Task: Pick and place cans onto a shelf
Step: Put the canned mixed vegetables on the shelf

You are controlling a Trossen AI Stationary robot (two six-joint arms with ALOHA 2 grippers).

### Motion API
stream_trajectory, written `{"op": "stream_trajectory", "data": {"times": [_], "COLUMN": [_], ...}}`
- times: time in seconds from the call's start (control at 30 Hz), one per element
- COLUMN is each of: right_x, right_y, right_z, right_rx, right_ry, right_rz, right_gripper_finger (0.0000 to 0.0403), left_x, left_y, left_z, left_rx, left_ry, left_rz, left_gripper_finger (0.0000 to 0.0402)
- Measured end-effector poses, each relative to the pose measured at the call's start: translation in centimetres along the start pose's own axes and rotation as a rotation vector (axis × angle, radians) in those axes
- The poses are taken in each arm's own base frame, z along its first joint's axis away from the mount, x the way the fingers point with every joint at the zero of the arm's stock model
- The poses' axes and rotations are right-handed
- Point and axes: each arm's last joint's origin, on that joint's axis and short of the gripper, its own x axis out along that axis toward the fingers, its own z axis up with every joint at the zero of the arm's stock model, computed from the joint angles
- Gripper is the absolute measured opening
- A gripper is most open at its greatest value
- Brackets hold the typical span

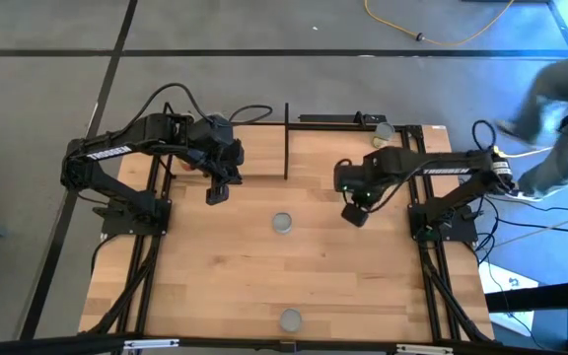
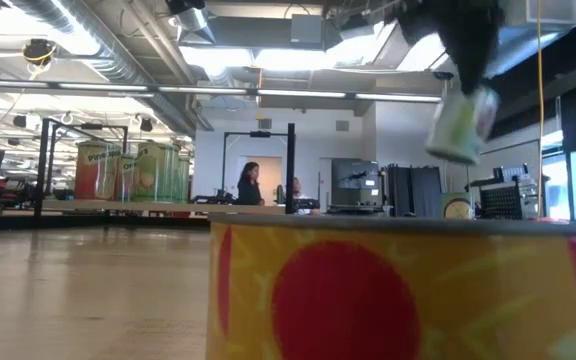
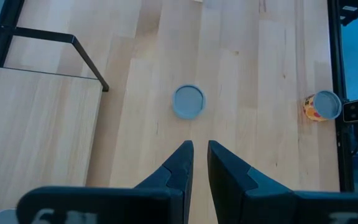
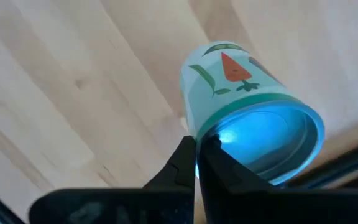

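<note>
My right gripper (image 4: 197, 149) is shut on a can (image 4: 241, 81) with a white side, a carrot picture and a green band; in the low view this can (image 2: 461, 125) hangs tilted under the fingers, well above the table. A silvery-topped can (image 1: 282, 223) stands on its base at the table's middle, also in the left wrist view (image 3: 188, 101). A yellow-and-red can (image 1: 290, 319) stands at the near edge and fills the low view's foreground (image 2: 388, 290). The shelf (image 3: 36, 124), with black posts (image 1: 286, 138), stands at the far middle. My left gripper (image 1: 215, 192) hovers slightly open and bare near the shelf. My right gripper pinches the top rim (image 4: 194, 132) of the carrot can between its two fingers, one on the outer wall and one over the recessed lid. The fingers come from above, pointing down. The can is lifted clear and hangs tilted below them.
One more can sits at the far right, beside the shelf's rail (image 1: 338, 119). A small camera (image 3: 353, 111) stands by the near edge next to the yellow can (image 3: 322, 106). A person's legs show beyond the table's right side.
</note>
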Motion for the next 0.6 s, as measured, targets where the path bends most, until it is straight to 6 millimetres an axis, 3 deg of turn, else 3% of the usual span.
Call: {"op": "stream_trajectory", "data": {"times": [0.13, 0.37, 0.6], "right_x": [-3.3, -7.0, -8.4], "right_y": [0.3, 2.2, 4.4], "right_z": [1.0, 4.5, 8.5], "right_rx": [-0.034, -0.169, -0.286], "right_ry": [-0.118, -0.272, -0.37], "right_rz": [0.041, 0.07, 0.085], "right_gripper_finger": [0.0006, 0.0006, 0.0006], "left_x": [0.0, -0.2, -1.7], "left_y": [0.0, 0.0, -0.2], "left_z": [0.0, -0.1, -1.1], "left_rx": [-0.001, -0.034, -0.06], "left_ry": [0.0, 0.001, 0.007], "left_rz": [0.0, -0.006, -0.01], "left_gripper_finger": [0.0041, 0.0041, 0.0041]}}
